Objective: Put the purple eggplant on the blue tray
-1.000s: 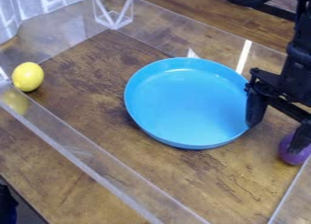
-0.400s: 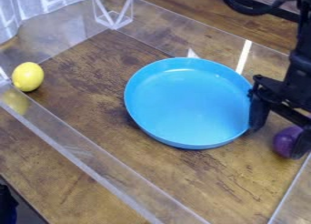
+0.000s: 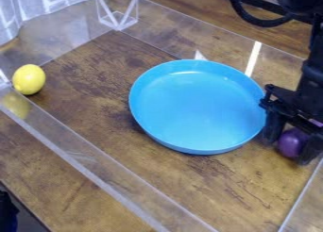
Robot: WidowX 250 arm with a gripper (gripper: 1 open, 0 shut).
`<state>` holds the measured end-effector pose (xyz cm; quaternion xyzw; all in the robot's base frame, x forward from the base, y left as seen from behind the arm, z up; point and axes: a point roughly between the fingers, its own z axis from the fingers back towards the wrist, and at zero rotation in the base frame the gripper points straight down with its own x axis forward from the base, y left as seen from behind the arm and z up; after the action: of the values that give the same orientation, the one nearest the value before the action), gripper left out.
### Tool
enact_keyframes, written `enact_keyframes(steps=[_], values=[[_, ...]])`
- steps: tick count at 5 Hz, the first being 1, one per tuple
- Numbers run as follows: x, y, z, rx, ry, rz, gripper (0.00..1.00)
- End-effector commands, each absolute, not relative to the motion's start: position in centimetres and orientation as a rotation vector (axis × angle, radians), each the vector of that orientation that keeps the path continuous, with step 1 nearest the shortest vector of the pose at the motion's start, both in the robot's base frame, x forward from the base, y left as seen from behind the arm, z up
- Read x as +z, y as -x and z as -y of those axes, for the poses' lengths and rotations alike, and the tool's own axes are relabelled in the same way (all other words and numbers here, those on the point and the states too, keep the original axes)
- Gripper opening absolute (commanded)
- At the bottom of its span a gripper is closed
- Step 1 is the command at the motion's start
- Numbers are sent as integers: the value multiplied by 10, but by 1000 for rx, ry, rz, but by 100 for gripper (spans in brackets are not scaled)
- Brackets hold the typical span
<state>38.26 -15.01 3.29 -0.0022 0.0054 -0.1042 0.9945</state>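
The blue tray (image 3: 195, 106), 1 round shallow dish with a raised rim, lies on the brown wooden surface (image 3: 94, 71) and serves as the landmark. The purple eggplant (image 3: 293, 143) is just beside the tray, to its right in the view and slightly below its middle, outside the rim. The black gripper (image 3: 292, 132) comes in from the upper right of the tray, its fingers down around the eggplant and covering part of it. The claw is drawn together, clamped on the eggplant. 1 yellow lemon (image 3: 29, 79) sits well apart from the tray, to its left, near a clear plastic wall (image 3: 94, 162) that runs below the tray.
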Motion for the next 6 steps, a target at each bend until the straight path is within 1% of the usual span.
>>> enact_keyframes(steps=[1,2,3,5,6], values=[[68,-388,156,-219,19,72,0],[89,-386,154,-216,16,103,0],[128,-385,144,-198,8,163,0],[139,-382,101,-152,-12,168,0],[147,-374,76,-101,-21,169,0]])
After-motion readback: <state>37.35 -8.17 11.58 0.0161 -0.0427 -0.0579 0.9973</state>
